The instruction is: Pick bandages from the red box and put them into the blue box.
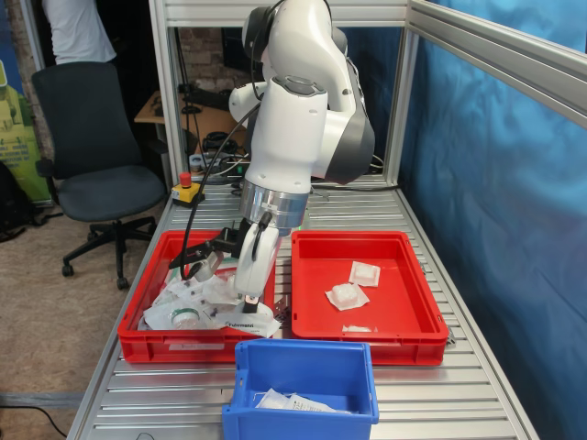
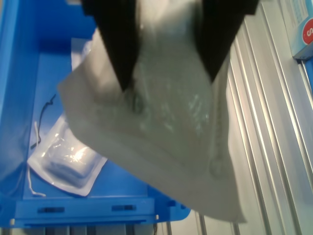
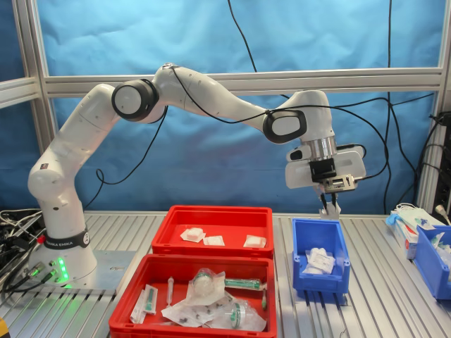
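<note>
The hand (image 2: 168,78) hangs above the blue box (image 3: 320,278), its two dark fingers (image 2: 117,54) pinching the upper edge of one bandage (image 2: 161,142). This flat white square packet with a puffy centre dangles tilted from the grip, one corner lowest. In the wrist view the packet covers part of the box's rim and part of the ribbed metal table (image 2: 274,147) beside it, so it sits over the box's edge more than over its middle. It is clear of the box, not touching the walls or the floor.

In the second exterior view the hand (image 3: 330,203) sits just over the far rim of the box, fingers pointing down at a slight tilt. The packet itself shows there as a small pale shape between the fingers.

Directly below the hand, another sealed packet (image 2: 66,159) lies on the box floor; the pale contents show in both exterior views (image 1: 289,401) (image 3: 318,259).

Away from the hand, towards the arm's base, stands the red box (image 3: 211,250). Three bandages lie apart from one another on its floor (image 3: 192,234) (image 3: 213,241) (image 3: 254,241), also visible in the first exterior view (image 1: 364,273) (image 1: 347,295) (image 1: 356,328).

Just beside it stands a second red tray (image 3: 127,310), heaped with clear wrappers (image 3: 211,303).
</note>
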